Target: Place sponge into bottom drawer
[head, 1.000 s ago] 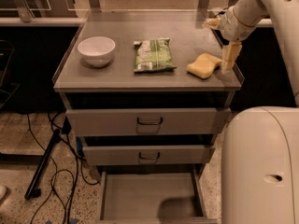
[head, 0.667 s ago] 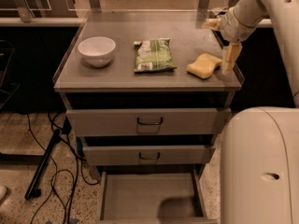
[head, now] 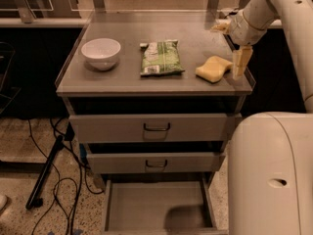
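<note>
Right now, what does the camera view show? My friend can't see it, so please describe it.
The robot's claw hangs just right of the yellow sponge on a grey cabinet top, which also holds a green packet and a white bowl. Below, the bottom drawer is pulled open; the two upper drawers are shut.

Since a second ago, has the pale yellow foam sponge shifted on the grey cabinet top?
No. The sponge keeps its gap to the green snack packet; the gripper hangs just right of it.
</note>
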Available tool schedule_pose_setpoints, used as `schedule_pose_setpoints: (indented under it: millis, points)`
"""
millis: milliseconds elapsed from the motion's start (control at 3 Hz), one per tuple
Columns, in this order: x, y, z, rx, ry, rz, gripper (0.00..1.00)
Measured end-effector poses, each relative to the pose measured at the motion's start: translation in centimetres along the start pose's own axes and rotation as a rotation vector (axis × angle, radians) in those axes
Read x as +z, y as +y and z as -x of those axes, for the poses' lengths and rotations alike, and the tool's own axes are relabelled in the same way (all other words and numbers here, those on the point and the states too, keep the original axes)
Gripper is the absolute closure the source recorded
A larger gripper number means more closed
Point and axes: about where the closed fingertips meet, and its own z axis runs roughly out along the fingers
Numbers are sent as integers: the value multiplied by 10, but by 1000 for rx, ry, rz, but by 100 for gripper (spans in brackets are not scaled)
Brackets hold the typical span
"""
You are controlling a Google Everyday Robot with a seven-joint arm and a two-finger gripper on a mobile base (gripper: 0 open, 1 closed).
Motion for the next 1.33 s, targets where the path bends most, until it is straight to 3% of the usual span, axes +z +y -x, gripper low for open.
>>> schedule_pose_setpoints:
  millis: [1333]
  points:
    - [18,10,7,-42,-8,70,0]
